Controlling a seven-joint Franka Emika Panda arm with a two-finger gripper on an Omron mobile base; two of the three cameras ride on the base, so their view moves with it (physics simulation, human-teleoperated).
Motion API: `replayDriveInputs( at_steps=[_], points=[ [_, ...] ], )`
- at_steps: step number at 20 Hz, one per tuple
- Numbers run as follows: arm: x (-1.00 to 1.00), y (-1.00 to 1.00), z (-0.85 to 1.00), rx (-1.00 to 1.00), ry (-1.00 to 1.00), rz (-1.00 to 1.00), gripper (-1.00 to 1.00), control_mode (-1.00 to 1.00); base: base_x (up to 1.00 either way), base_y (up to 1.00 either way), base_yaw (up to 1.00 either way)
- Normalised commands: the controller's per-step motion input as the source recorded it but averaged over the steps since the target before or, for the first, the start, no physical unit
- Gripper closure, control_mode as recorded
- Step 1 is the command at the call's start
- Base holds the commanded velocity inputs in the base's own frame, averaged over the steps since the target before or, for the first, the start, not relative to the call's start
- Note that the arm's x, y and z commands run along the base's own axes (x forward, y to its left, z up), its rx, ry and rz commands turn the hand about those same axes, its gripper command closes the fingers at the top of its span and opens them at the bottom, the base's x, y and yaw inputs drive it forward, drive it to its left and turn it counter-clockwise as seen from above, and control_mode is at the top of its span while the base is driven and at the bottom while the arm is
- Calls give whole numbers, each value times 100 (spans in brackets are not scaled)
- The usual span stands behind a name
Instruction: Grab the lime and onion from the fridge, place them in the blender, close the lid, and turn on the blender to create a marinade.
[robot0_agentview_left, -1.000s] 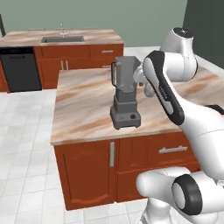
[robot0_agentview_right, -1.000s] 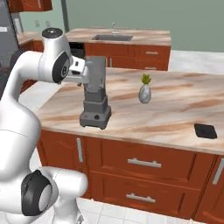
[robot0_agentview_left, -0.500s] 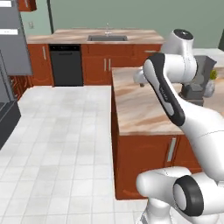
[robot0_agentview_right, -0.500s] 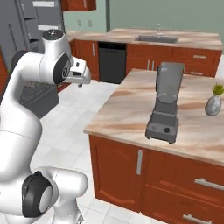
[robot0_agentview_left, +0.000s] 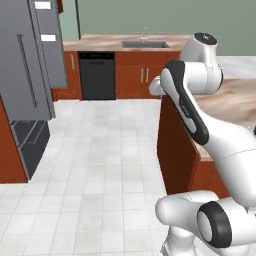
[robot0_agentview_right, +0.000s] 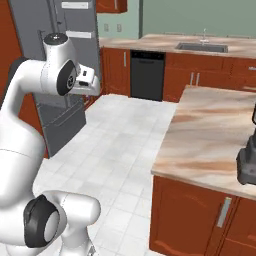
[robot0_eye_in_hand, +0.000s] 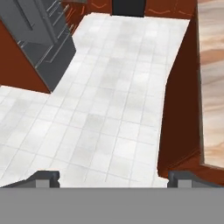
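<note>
The fridge (robot0_agentview_left: 30, 65) is a tall grey cabinet with a long dark bar handle, standing at the left; its doors look shut. It also stands behind my arm in the right base view (robot0_agentview_right: 75, 30) and at the upper left of the hand view (robot0_eye_in_hand: 43, 39). The dark blender (robot0_agentview_right: 247, 160) is cut off by the right edge, on the island. My gripper (robot0_eye_in_hand: 113, 177) hangs over the tiled floor, open and empty, well short of the fridge. The lime, the onion and the lid are out of view.
A marble-topped island (robot0_agentview_right: 210, 130) with red-brown cabinets lies to my right, seen too in the left base view (robot0_agentview_left: 235, 105). A black dishwasher (robot0_agentview_left: 97, 75) and a sink (robot0_agentview_left: 145, 44) sit along the back counter. White tiled floor (robot0_agentview_left: 100, 160) stretches toward the fridge.
The whole picture has swung left as the base turned: the fridge has come into view and the blender has slid to the right edge. The gripper has stayed open.
</note>
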Motion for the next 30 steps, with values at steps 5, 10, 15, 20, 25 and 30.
replayDriveInputs(
  at_steps=[5, 10, 15, 20, 25, 30],
  points=[
    [0, 0, 0, 0, 0, 0, -100, 100, 91, 100, -23],
    [0, 0, 0, 0, 0, 0, -100, 100, 100, 80, -24],
    [0, 0, 0, 0, 0, 0, -100, 100, 100, 52, -18],
    [0, 0, 0, 0, 0, 0, -100, 100, 86, 7, -10],
    [0, 0, 0, 0, 0, 0, -100, 100, 58, -11, -8],
    [0, 0, 0, 0, 0, 0, -100, 100, 38, -8, 8]
  ],
)
